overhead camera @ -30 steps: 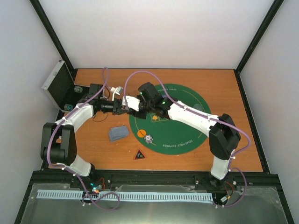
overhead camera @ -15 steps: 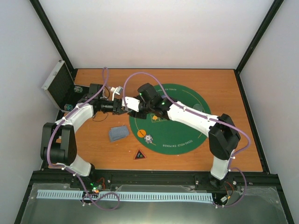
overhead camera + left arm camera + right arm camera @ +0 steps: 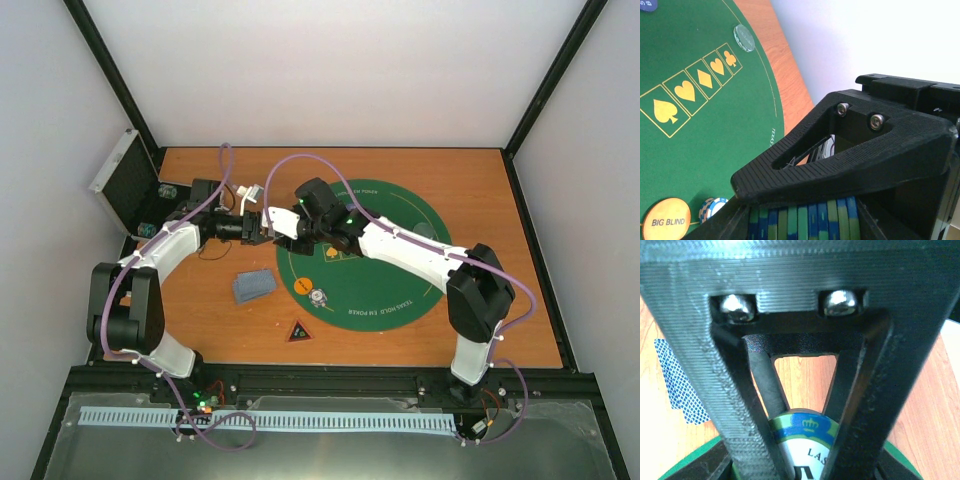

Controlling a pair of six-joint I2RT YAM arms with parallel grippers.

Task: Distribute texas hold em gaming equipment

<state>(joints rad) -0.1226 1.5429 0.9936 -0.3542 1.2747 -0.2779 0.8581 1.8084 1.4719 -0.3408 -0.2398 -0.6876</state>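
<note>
My left gripper [image 3: 262, 228] is shut on a stack of green and blue chips [image 3: 802, 220], held end to end above the mat's left edge. My right gripper [image 3: 280, 225] meets it there. One right finger [image 3: 840, 165] lies across the stack. In the right wrist view the end chip [image 3: 802, 432], green-blue rimmed with a white face, sits tight between my right fingers. Grey-blue cards [image 3: 254, 285] lie on the wood; they also show in the right wrist view [image 3: 677, 380]. A dark red-edged triangle [image 3: 298, 331], an orange chip [image 3: 666, 220], a speckled chip [image 3: 711, 207] and a clear disc [image 3: 744, 38] lie nearby.
The round green mat [image 3: 400, 270] covers the table's middle and right. The open silver case [image 3: 125, 185] stands at the far left edge, with small items on the wood beside it. A black frame borders the table.
</note>
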